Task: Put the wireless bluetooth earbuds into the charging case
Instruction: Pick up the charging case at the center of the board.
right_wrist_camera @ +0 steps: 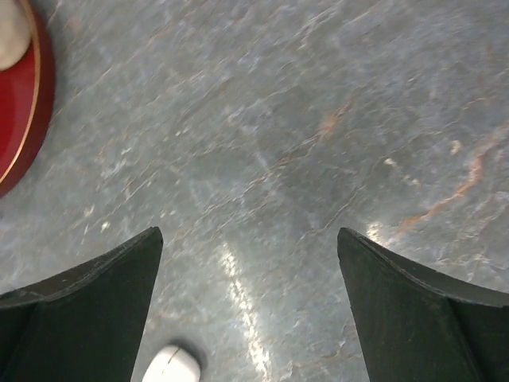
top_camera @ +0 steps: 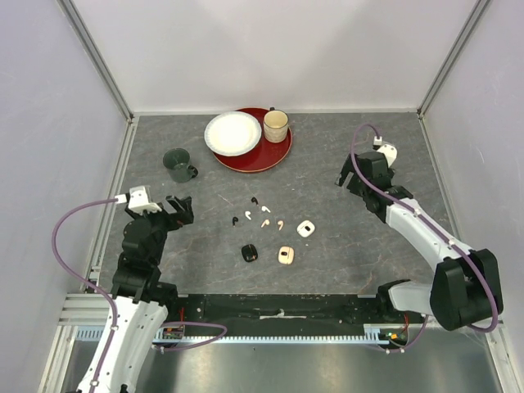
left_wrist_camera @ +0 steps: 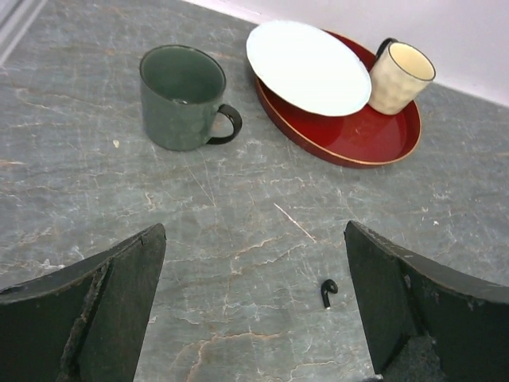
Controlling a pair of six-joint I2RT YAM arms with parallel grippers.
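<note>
I see left gripper (top_camera: 183,210) at centre-left and right gripper (top_camera: 347,173) at upper right, both spread wide and empty. The earbuds (top_camera: 258,214) lie scattered at frame centre between them, touching neither.

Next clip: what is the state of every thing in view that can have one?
Left two-finger gripper: open, empty.
Right two-finger gripper: open, empty.
Six tiny stemmed plastic earbuds: loose on the grey stone-patterned table, outside the cases.
Three rounded pebble-like charging cases: on the table; open or shut, cannot tell.
Dark green mug: upright.
Cream dimpled cup: upright on the round red tray.
White plate: lying on the tray.
</note>
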